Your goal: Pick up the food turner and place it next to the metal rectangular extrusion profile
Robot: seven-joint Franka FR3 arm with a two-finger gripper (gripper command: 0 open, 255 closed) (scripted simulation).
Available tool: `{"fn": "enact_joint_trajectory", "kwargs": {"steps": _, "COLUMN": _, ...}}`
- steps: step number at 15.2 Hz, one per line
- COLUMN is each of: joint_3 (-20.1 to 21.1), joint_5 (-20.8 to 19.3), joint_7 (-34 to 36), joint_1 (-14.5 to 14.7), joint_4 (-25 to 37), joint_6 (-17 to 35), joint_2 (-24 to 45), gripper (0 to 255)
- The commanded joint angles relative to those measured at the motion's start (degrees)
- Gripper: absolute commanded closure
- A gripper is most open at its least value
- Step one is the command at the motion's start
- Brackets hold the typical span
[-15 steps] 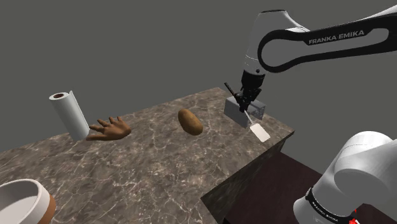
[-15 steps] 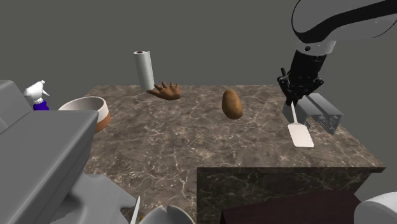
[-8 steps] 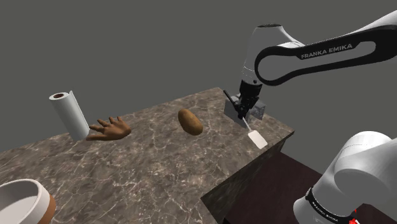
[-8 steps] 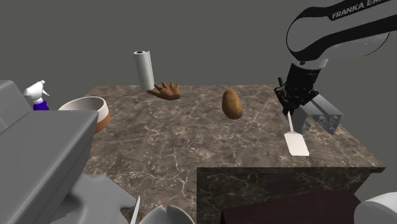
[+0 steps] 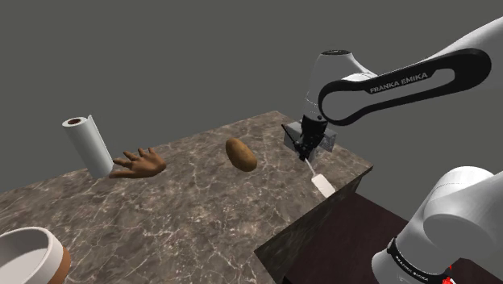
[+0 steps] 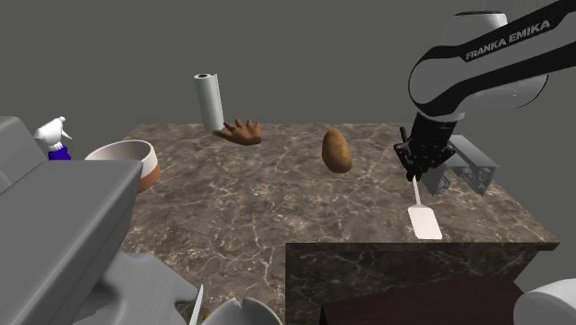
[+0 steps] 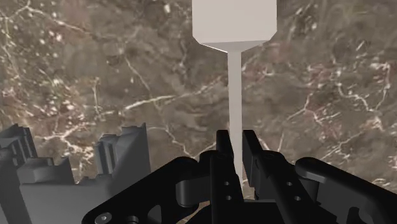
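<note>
The food turner (image 7: 233, 38) is white, with a flat square blade and a thin shaft. My black gripper (image 7: 233, 153) is shut on its shaft, the blade pointing away from the hand. In the shoulder view the gripper (image 5: 304, 149) holds the turner (image 5: 322, 184) low over the marble table's near right corner. The grey metal extrusion profile (image 5: 326, 140) lies just behind the gripper. In the second exterior view the turner blade (image 6: 424, 222) hangs near the table's front edge, with the profile (image 6: 471, 167) to the gripper's (image 6: 418, 169) right. The profile (image 7: 70, 168) shows beside the fingers in the wrist view.
On the brown marble table (image 5: 185, 210) stand a potato (image 5: 240, 154), a brown hand-shaped object (image 5: 140, 162) and a paper towel roll (image 5: 89, 144). A brown-and-white bowl (image 5: 31, 256) sits at the near left. A spray bottle (image 6: 56, 138) and grey furniture (image 6: 65, 231) show in the second exterior view.
My gripper has moved down and toward the table's front edge with the turner in it, from above the profile to beside it. The blade now hangs lower, near the table's edge.
</note>
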Motion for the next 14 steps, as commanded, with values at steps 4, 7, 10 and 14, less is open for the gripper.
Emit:
{"fn": "enact_joint_trajectory", "kwargs": {"steps": 4, "joint_3": 0.21, "joint_5": 0.05, "joint_7": 0.10, "joint_1": 0.01, "joint_4": -2.51, "joint_6": 4.64, "joint_2": 2.09, "gripper": 255}}
{"fn": "enact_joint_trajectory", "kwargs": {"steps": 7, "joint_3": 0.33, "joint_5": 0.04, "joint_7": 0.16, "joint_1": -0.02, "joint_4": -3.81, "joint_6": 7.54, "joint_2": 3.69, "gripper": 255}}
{"fn": "enact_joint_trajectory", "kwargs": {"steps": 10, "joint_3": 0.46, "joint_5": 0.01, "joint_7": 0.24, "joint_1": -0.07, "joint_4": -5.05, "joint_6": 10.68, "joint_2": 5.59, "gripper": 255}}
{"fn": "enact_joint_trajectory", "kwargs": {"steps": 14, "joint_3": 0.46, "joint_5": 0.01, "joint_7": 0.24, "joint_1": -0.07, "joint_4": -5.05, "joint_6": 10.68, "joint_2": 5.59, "gripper": 255}}
